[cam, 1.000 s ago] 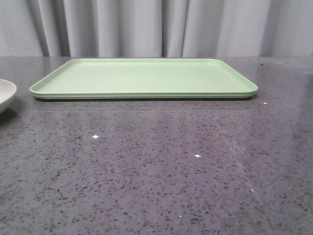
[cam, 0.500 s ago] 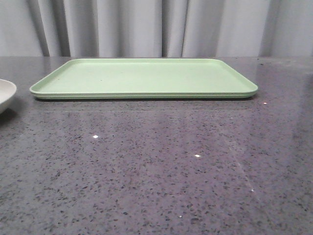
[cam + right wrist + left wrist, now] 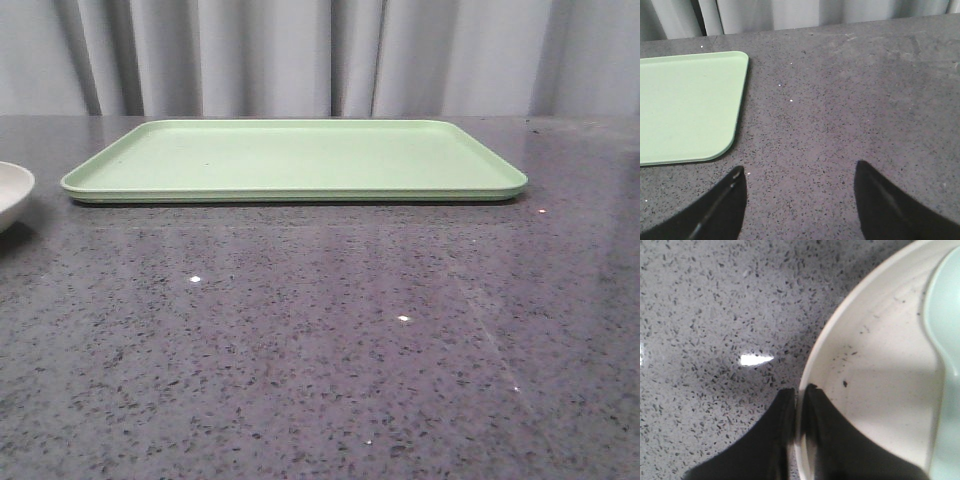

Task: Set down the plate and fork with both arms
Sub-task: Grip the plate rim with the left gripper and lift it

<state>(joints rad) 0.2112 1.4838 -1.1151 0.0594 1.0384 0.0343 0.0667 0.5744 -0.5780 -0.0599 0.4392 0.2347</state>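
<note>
Plate [image 3: 880,390]: cream-white, faintly speckled, lay on the tabletop [image 3: 320,350] at the far left edge of the front view, well left of the tray [image 3: 290,160]. Left hand [image 3: 799,395]: fingers drawn together on the plate's rim, one finger outside the rim, one inside the dish. Grip judged set for a lift, though the plate looked to be resting on the tabletop. Utensil [image 3: 945,340]: pale blue-green, lay inside the plate on the side away from the pinched rim; likely to slide if the plate tilted.

Right hand [image 3: 799,200]: fingers wide apart, holding nothing, above bare tabletop just beside the tray's near right corner. Fork: not identifiable for certain in any view; its place and long axis could not be told.

Tray: light green, flat, rectangular, long axis running left to right, farther back on the tabletop. Plate lay to its left, so the left arm was the nearer, and the carry would run rightward onto the tray.

Curtain [image 3: 320,55]: grey, behind the tabletop.
</note>
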